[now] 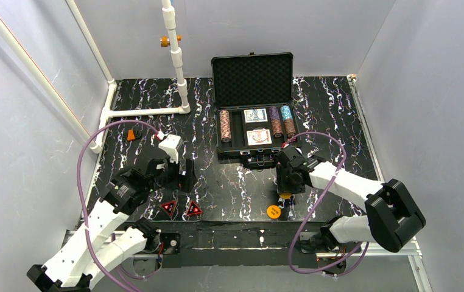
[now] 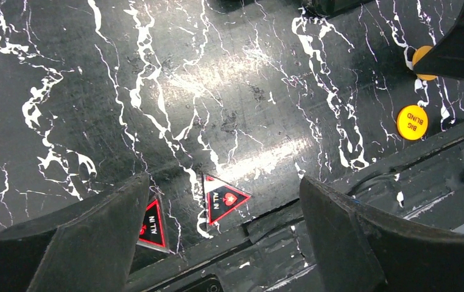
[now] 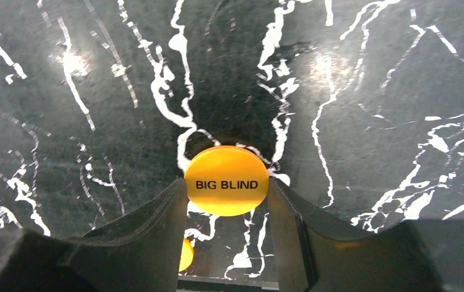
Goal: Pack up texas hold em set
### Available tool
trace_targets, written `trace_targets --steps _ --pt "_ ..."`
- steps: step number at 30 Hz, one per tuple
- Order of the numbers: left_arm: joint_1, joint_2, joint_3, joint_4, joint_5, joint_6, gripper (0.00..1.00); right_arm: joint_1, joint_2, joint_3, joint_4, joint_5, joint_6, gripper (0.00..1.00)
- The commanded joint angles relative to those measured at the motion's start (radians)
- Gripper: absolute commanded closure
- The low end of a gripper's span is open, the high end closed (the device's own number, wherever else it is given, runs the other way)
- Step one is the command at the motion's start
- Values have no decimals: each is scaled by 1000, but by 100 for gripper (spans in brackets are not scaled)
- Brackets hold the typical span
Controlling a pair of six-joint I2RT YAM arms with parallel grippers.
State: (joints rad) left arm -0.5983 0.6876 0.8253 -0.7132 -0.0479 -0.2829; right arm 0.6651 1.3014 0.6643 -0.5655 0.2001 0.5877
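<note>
The black case (image 1: pixel 253 79) stands open at the back, its ribbed lid upright. Its tray holds brown and blue chip stacks (image 1: pixel 225 126) and two card decks (image 1: pixel 255 115). My right gripper (image 3: pixel 226 182) is shut on an orange "BIG BLIND" disc (image 3: pixel 226 173), both fingers against its edges. In the top view that gripper (image 1: pixel 286 191) is in front of the case. A second orange disc (image 1: pixel 273 211) lies nearer the front edge. My left gripper (image 2: pixel 224 181) hangs open over two red-black "ALL IN" triangles (image 2: pixel 224 198), one partly behind its left finger (image 2: pixel 95 237).
A small orange block (image 1: pixel 132 135) lies at the left by the white pipe frame (image 1: pixel 178 61). Walls close in the table on three sides. A black rail (image 1: pixel 229 234) runs along the front edge just in front of the triangles.
</note>
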Motion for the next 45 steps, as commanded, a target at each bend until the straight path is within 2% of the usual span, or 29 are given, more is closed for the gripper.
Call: trace_targets --steps 1,5,15,26,34,45 --pt "3 25 -11 15 46 -50 7 24 -45 44 19 -65 -34 52" --pt "2 87 -3 51 134 -124 8 47 -58 61 31 -81 -41 52" --pt "3 305 3 171 233 -293 13 103 -64 106 69 -107 -45 52" --pt "2 498 21 363 367 -476 25 162 -94 164 114 -151 -64 52" --pt "0 566 29 470 451 -558 33 200 -121 197 163 -191 -87 52" --pt "-18 570 31 526 517 -634 39 259 -111 244 200 -192 -103 52"
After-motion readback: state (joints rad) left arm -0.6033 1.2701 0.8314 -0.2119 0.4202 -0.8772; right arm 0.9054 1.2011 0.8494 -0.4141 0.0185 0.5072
